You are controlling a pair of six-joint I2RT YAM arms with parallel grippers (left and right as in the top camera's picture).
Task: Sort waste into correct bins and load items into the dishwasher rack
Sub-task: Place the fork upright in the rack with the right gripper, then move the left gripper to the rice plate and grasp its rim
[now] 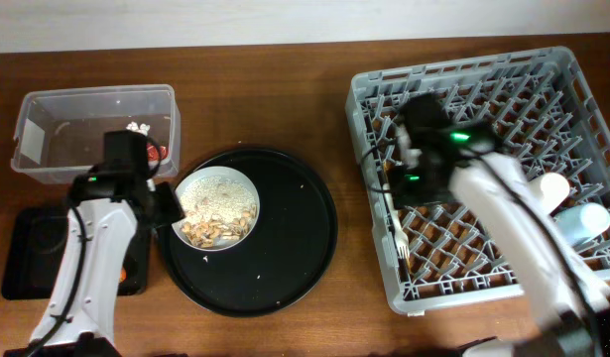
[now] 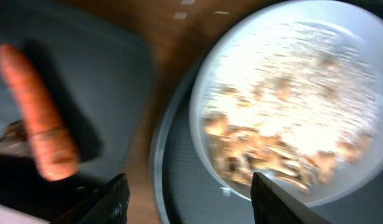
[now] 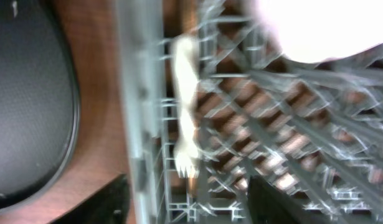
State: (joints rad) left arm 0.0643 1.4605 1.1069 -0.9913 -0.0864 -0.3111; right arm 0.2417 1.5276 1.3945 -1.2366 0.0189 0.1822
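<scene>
A pale round plate [image 1: 217,206] with crumbly beige food scraps [image 2: 272,149] sits on the left of the large round black tray [image 1: 285,248]. My left gripper [image 1: 164,205] is open and empty over the plate's left rim; its fingers [image 2: 191,199] straddle the round tray's edge. An orange carrot piece [image 2: 38,112] lies on the shallow black tray [image 1: 32,258]. The clear tub [image 1: 47,114] holds the red wrapper [image 1: 158,152] and the white scrap [image 1: 139,127]. My right gripper [image 1: 409,188] is open and empty over the grey rack [image 1: 543,69]. A white fork [image 3: 186,112] lies in the rack by its left wall.
Two pale cups [image 1: 552,188] [image 1: 587,223] stand at the rack's right side. A white rounded object [image 3: 322,31] shows in the rack in the right wrist view. Bare wooden table lies between the round tray and the rack.
</scene>
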